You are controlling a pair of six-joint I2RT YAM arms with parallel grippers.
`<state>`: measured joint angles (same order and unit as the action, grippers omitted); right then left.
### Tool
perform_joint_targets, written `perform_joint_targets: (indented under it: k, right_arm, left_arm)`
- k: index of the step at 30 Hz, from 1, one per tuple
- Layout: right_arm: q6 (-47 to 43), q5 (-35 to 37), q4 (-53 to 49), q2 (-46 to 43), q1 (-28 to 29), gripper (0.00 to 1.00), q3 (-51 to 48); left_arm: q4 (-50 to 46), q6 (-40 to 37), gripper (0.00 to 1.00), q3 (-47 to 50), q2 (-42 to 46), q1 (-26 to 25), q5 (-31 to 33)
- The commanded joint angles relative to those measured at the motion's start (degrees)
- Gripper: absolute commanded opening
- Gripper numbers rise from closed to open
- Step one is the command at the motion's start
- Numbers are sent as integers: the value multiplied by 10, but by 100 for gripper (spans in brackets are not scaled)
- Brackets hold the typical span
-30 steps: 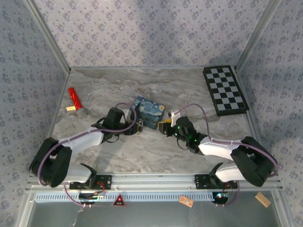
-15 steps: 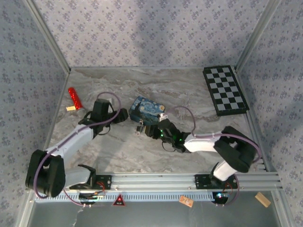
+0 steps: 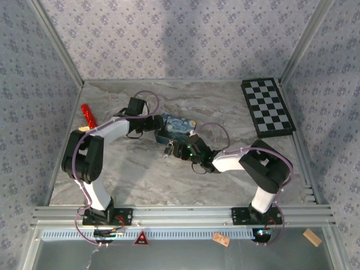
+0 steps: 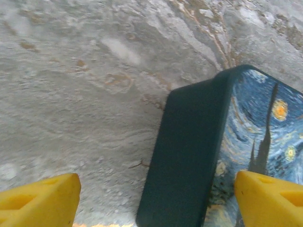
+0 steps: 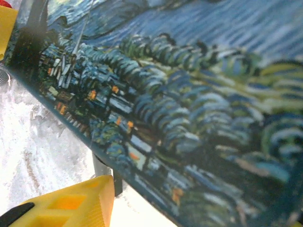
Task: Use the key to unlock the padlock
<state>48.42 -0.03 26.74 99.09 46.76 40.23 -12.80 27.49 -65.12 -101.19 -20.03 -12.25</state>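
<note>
You are setting the left gripper [image 3: 151, 125] at the left end of the painted tin box [image 3: 180, 126], and the pose suggests why. Its two yellow fingers [image 4: 40, 198] are standing wide apart. One is hanging off the box's dark side wall over the bare table [image 4: 94, 94], and the other is hanging over the painted lid. The box's edge is sitting between them without being pinched, so this tool is released and grasping nothing. My judgement is that you are lining it up to steady the box so it cannot slide while the lock is being worked.

The padlock [image 3: 168, 149] is lying just beside the box's near side, toward its left corner, and from above it is reading as a small metallic shape. Whether the key is already in it is too small to tell.

You are holding the right gripper [image 3: 178, 149] just right of the padlock and close against that same near side of the box, so low that its wrist camera is looking straight onto the painted surface. One yellow finger [image 5: 71, 203] is sitting just under the box's lower edge, but its partner is unclear. This tool is partly open, not clenched on the key. It seems placed there to reach the lock from the side opposite the bracing arm.
</note>
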Motion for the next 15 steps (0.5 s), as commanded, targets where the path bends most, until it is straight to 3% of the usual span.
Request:
perform_joint_targets:
  k: [1,7,15]
  right_arm:
    - [-32,-45,3,18,-34,53,1]
    - [-76,-123,25,28,-102,58,0]
    - [-120,-128,2,-24,-151,58,-34]
  left_arm:
    - [-23,-13,83,-17,-11,-12,-4]
    - [-24,13,77,18,7,-47,40]
    - [21,94,76,110,85,-105,97]
